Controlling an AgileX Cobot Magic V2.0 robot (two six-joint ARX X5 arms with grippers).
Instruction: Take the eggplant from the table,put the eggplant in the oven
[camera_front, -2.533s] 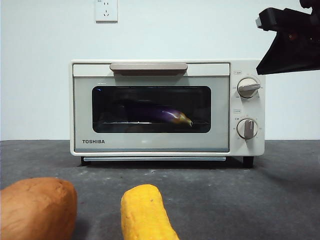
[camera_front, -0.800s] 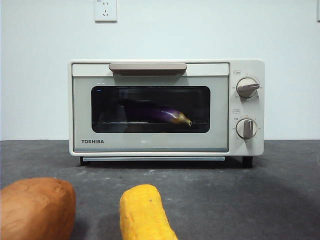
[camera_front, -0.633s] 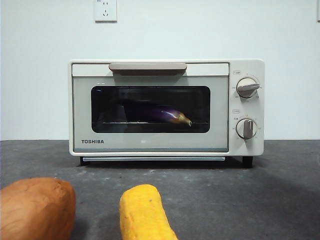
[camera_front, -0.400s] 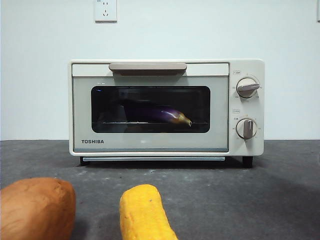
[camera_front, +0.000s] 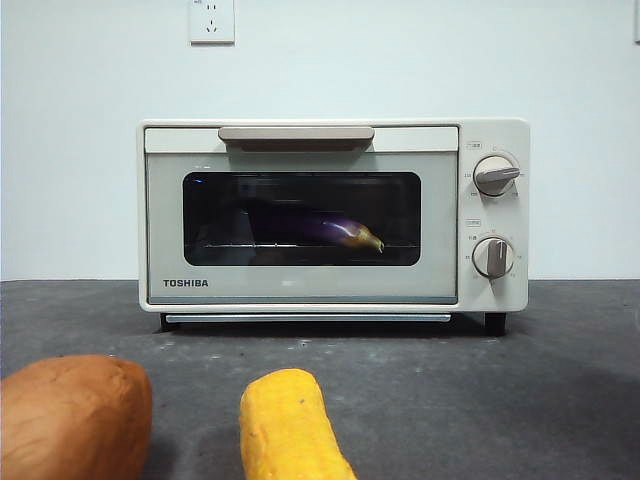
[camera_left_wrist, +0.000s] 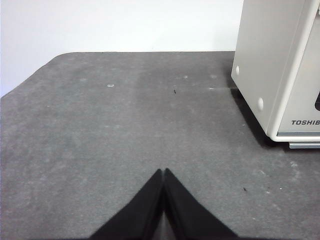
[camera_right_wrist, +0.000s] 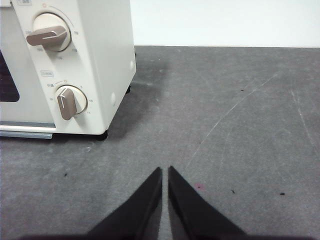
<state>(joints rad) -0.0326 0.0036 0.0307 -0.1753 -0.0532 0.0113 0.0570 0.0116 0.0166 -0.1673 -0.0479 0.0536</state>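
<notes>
1. The eggplant (camera_front: 318, 228) lies inside the oven (camera_front: 332, 215), seen through the dark glass of the shut door at the centre of the front view. It rests on the wire rack with its long axis running left to right across the frame, its yellowish tip pointing right.

2. To my eye the task is done: the vegetable is in, the door is up against the body, and the beige bar handle (camera_front: 296, 135) sits untouched at the top.

3. The left gripper (camera_left_wrist: 163, 172) hangs over bare table (camera_left_wrist: 100, 140), jaws pressed together with nothing between them. The oven's side wall shows at the right edge of its wrist picture.

4. The right gripper (camera_right_wrist: 165, 171) is likewise empty, its jaws drawn to a thin slit. The two knobs (camera_right_wrist: 47, 36) sit at the upper left of its wrist picture.

5. Neither arm shows in the front view. Both stand off the oven's corners, well apart from the eggplant, which is behind the glass between them; neither looks clearly nearer.

6. At the bottom left of the front view a sweet potato (camera_front: 72, 415) and a corn cob (camera_front: 290, 428) lie near each other on the table, left alone.
</notes>
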